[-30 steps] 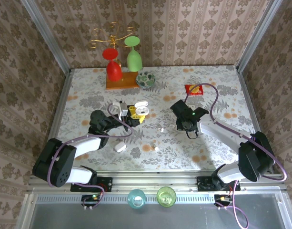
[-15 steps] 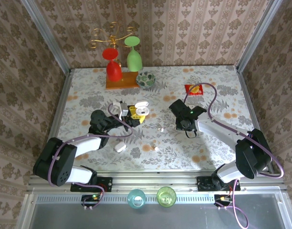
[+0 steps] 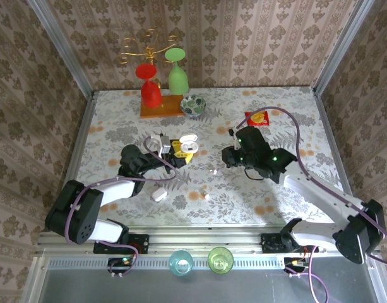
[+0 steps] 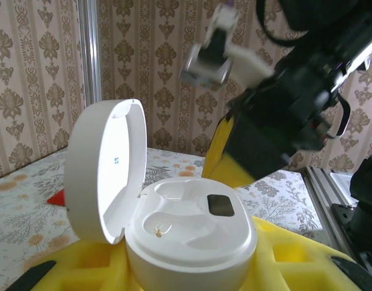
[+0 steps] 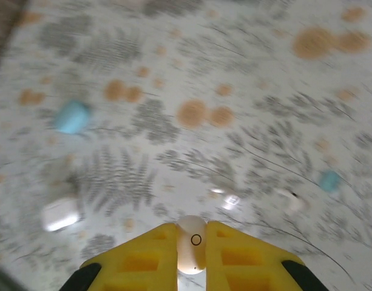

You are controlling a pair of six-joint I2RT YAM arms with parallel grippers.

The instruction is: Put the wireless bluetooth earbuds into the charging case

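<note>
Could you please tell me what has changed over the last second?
The right gripper, shut on an earbud, has risen and edged toward the open charging case. The left gripper, holding that case, and the spare white case stayed put.

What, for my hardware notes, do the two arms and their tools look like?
Left arm and right arm: white links, black joints, a purple cable looping along each. The right tool has yellow fingers with recessed square pockets.

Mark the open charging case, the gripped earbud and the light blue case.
charging case [image 4: 186, 236]: left wrist view, base top face.
earbud [image 5: 189, 253]: right wrist view, rounded body.
light blue case [image 5: 71, 116]: right wrist view, middle.
</note>
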